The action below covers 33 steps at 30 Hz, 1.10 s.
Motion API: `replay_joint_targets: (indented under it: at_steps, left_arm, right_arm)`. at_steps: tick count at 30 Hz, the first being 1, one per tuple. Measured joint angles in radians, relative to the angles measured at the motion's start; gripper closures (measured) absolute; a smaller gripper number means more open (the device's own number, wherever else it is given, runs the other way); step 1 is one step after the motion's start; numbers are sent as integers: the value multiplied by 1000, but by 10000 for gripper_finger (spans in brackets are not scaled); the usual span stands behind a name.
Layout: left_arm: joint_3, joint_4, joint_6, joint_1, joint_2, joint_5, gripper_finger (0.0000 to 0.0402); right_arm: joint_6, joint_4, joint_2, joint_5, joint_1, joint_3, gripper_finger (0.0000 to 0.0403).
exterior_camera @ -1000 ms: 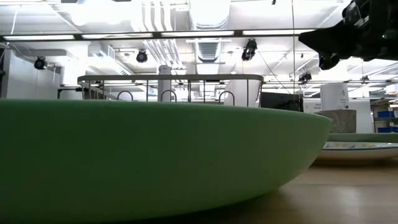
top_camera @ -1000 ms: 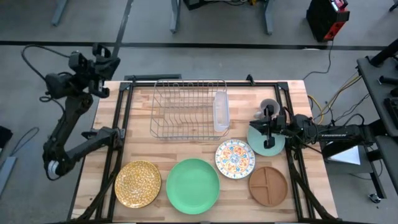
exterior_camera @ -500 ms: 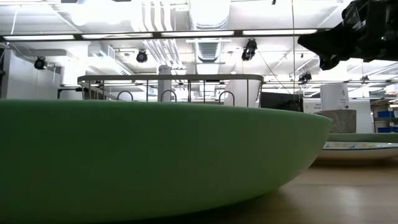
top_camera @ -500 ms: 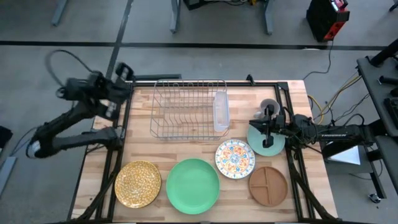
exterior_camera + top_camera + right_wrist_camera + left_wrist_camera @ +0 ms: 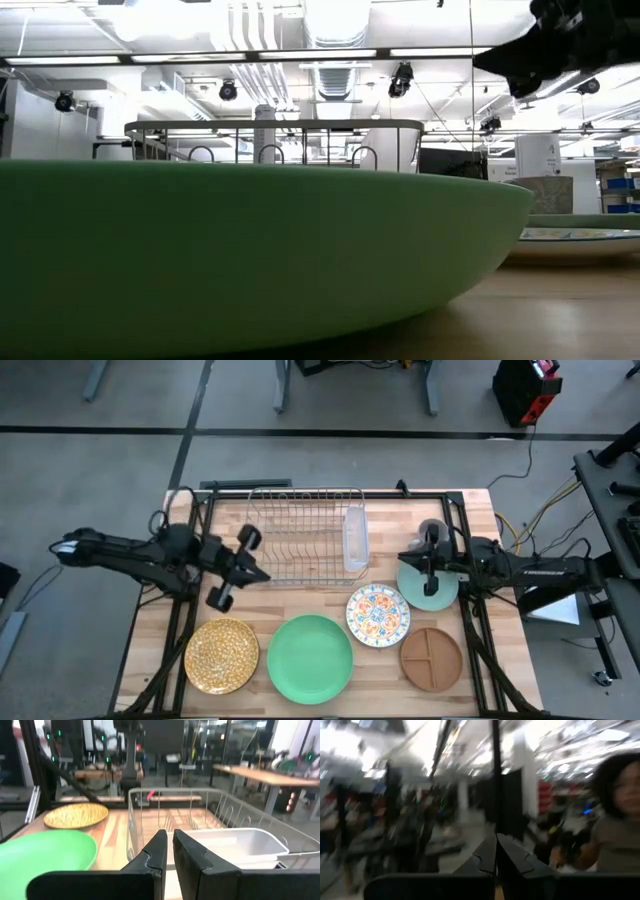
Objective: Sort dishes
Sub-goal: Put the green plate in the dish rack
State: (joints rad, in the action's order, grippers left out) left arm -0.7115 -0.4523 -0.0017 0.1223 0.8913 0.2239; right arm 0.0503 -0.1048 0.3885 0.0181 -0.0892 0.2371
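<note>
Five plates lie flat on the wooden table. Along the near edge are the gold speckled plate (image 5: 221, 655), the large green plate (image 5: 310, 658) and the brown divided plate (image 5: 431, 657). The floral plate (image 5: 378, 614) is behind them. The pale teal plate (image 5: 445, 592) is partly hidden under my right gripper (image 5: 415, 563). That gripper hovers over it, shut, pointing toward the rack, and touches nothing. My left gripper (image 5: 252, 570) is shut and reaches over the table in front of the rack's near left corner, above the gold plate's far side.
The wire dish rack (image 5: 305, 545) stands at the far middle, with a white holder (image 5: 355, 540) on its right end. A small grey mug (image 5: 432, 530) sits behind the teal plate. Bare wood shows left of the rack. A person shows in the room beyond, in the left wrist view.
My left arm has swung from beyond the table's far left corner, down and toward the right. It now stretches over the table in front of the rack. My right gripper has stayed over the teal plate. No plate has moved.
</note>
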Motion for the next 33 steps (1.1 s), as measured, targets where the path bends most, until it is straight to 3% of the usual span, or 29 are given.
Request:
replay_joint_targets:
  at_steps: [4, 14, 21, 33]
  left_arm:
    - [3, 142, -12, 75, -8, -157, 401]
    - [-5, 514, -229, 163, 1, -243, 401]
    - [41, 554, -366, 243, 106, -241, 401]
    - [54, 558, -551, 362, 339, -242, 401]
  right_arm:
    - [-18, 185, 2, 0, 19, 117, 380]
    - [-265, 481, 1, 8, 84, 266, 380]
    - [-468, 495, 84, 4, 165, 240, 380]
    - [-599, 323, 489, 10, 330, 245, 380]
